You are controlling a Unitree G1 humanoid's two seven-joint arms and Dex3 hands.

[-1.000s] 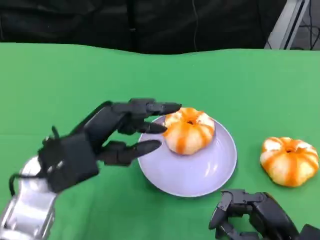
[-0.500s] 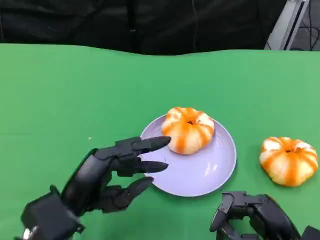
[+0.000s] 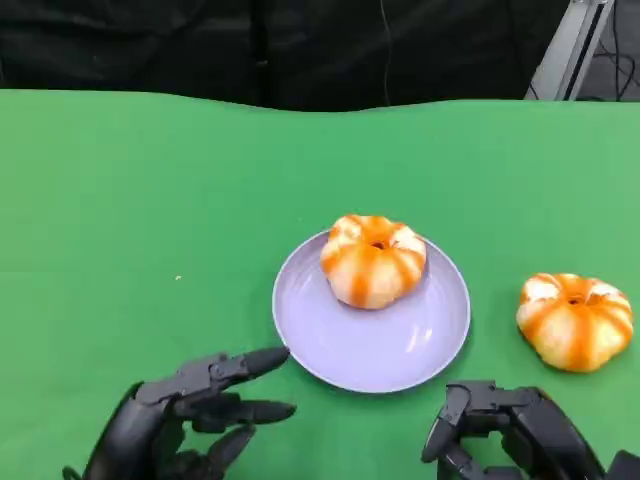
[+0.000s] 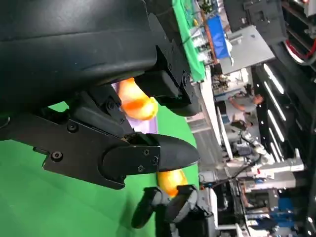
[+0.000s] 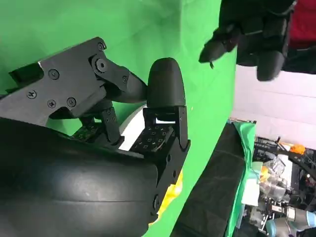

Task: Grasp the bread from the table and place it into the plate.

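Hovering empty with fingers spread, the left hand (image 3: 185, 420) sits just short of the lavender plate (image 3: 310, 340), where one bread roll (image 3: 373, 259) rests. Right hand (image 3: 510, 440) curls empty near a second roll (image 3: 575, 320) on green tablecloth (image 3: 150, 200).

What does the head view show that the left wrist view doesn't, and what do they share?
The head view alone lays out the whole purple plate with one bread sitting in it, the second bread apart on the green table, and both hands from above. The left wrist view alone shows the room beyond the table. Both show the open left hand, the right hand, the plate and both breads.
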